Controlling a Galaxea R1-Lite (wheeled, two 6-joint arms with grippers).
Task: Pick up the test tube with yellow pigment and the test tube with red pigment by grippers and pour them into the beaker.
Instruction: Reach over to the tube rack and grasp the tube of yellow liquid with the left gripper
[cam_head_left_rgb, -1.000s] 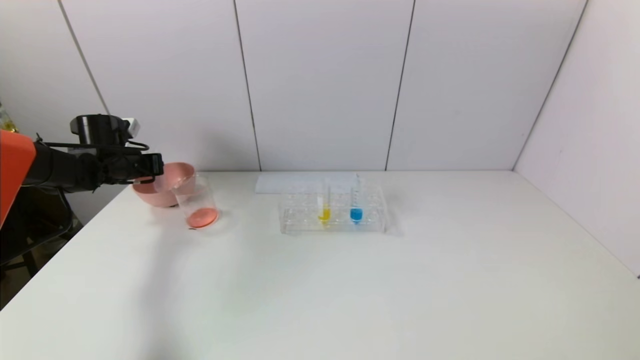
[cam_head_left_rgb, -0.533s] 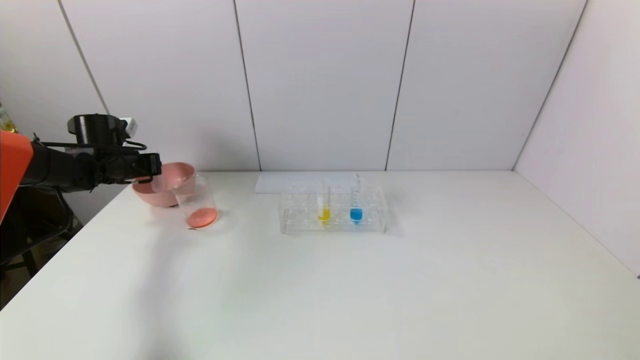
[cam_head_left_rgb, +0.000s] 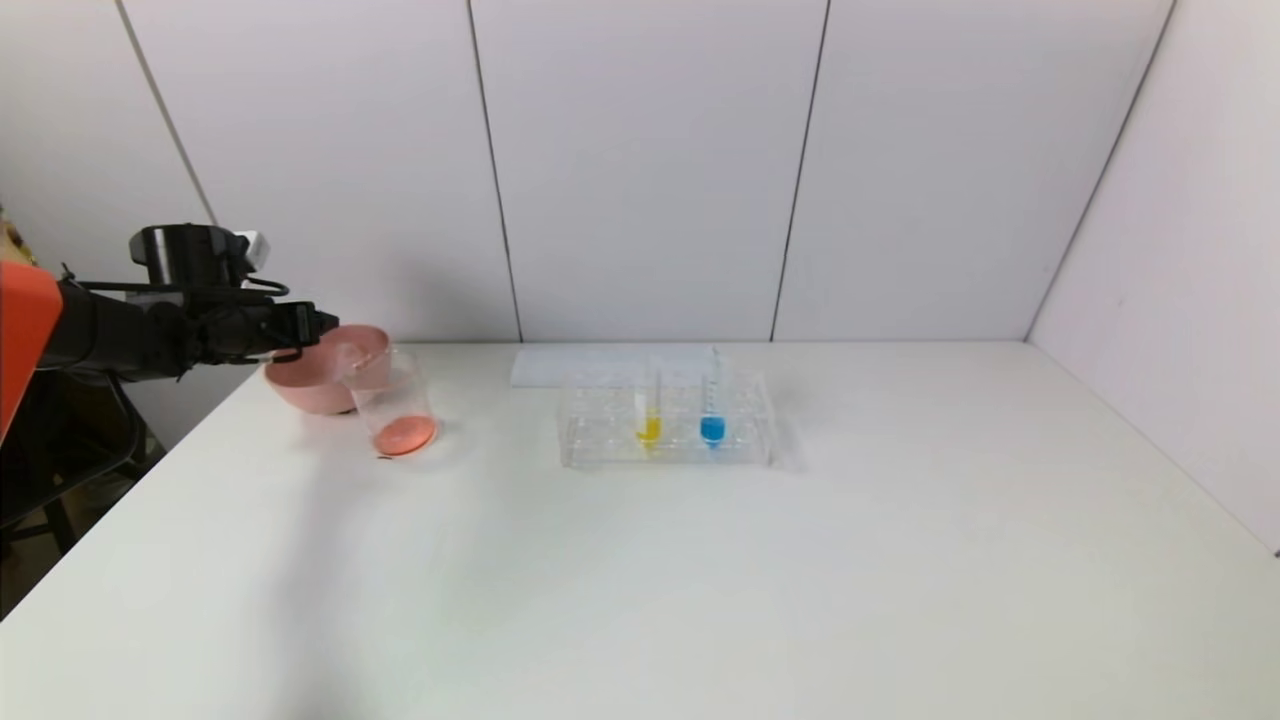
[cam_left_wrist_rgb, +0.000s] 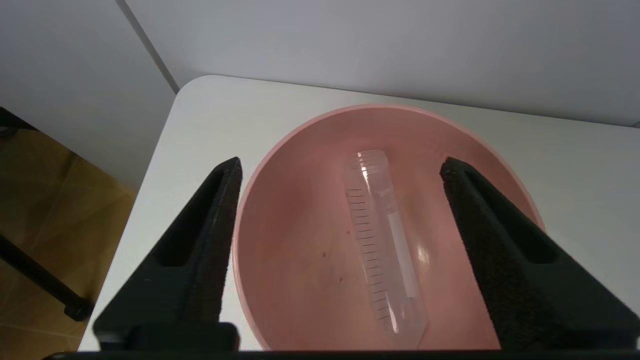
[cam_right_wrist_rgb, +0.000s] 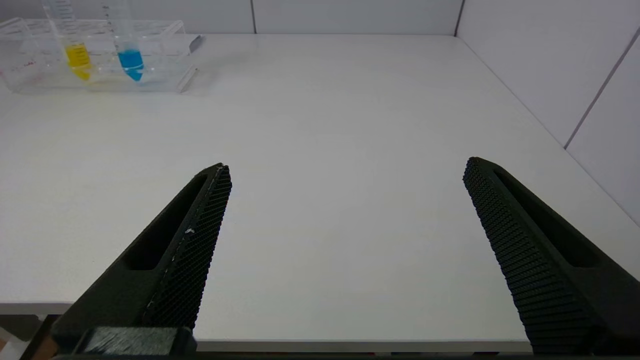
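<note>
My left gripper hangs open over the pink bowl, at the table's far left. In the left wrist view its jaws stand wide apart, with an empty clear graduated tube lying loose in the bowl between them. No tube with red liquid shows. The beaker stands next to the bowl with orange-red liquid in its bottom. The yellow-pigment tube stands upright in the clear rack; it also shows in the right wrist view. My right gripper is open and empty above the table's front edge.
A blue-liquid tube stands in the rack beside the yellow one. A white sheet lies behind the rack. Walls close the back and the right side. The table's left edge runs just beside the bowl.
My left arm has shifted slightly to the left above the bowl. The clear tube that showed at its jaw tips now lies in the bowl. Rack and beaker have not moved.
</note>
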